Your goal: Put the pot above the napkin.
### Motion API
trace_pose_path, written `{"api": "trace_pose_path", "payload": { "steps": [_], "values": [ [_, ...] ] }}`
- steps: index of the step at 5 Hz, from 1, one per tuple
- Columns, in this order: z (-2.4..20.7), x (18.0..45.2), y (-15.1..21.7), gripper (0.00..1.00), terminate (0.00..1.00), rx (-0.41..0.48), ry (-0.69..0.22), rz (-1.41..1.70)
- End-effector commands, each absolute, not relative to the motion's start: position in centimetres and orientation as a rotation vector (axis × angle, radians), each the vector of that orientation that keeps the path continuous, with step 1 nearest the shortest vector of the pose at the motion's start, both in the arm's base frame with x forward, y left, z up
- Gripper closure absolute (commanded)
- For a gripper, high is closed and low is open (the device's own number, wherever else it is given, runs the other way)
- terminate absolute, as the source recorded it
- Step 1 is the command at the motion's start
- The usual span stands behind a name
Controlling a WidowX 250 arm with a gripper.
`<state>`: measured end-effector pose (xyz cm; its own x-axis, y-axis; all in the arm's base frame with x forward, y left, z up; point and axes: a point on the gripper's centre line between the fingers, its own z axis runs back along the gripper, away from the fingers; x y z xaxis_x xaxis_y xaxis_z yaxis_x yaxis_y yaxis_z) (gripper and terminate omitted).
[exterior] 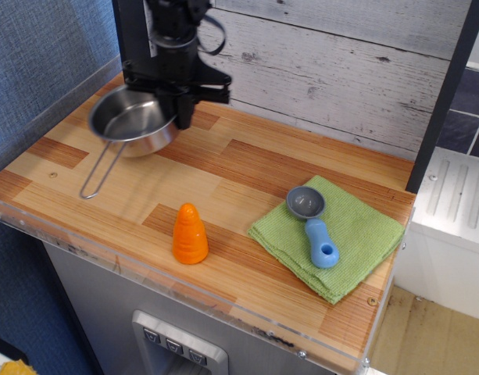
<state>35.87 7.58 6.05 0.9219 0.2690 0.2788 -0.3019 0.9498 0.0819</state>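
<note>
The pot [130,125], a shallow shiny steel pan with a long wire loop handle [100,170], hangs tilted just above the back left of the wooden counter. My gripper [179,117] is shut on the pot's right rim and holds it up. The napkin [329,235], a folded light-green cloth, lies flat at the front right, far from the pot. A grey-and-blue plastic scoop [313,225] lies on the napkin.
An orange cone [189,233] stands at the front middle of the counter [247,168]. A white plank wall runs along the back. A dark post stands at the right edge, with a white appliance beyond it.
</note>
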Motion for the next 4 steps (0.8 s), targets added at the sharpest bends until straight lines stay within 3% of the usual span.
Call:
{"api": "trace_pose_path", "payload": {
  "steps": [1, 2, 4],
  "values": [
    [10.7, 37.6, 1.3, 1.0, 0.0, 0.08, -0.405, 0.117],
    [11.3, 38.2, -1.4, 1.0, 0.0, 0.076, -0.452, -0.037],
    [7.8, 38.0, -4.3, 1.0, 0.0, 0.103, -0.407, -0.206]
  ]
}}
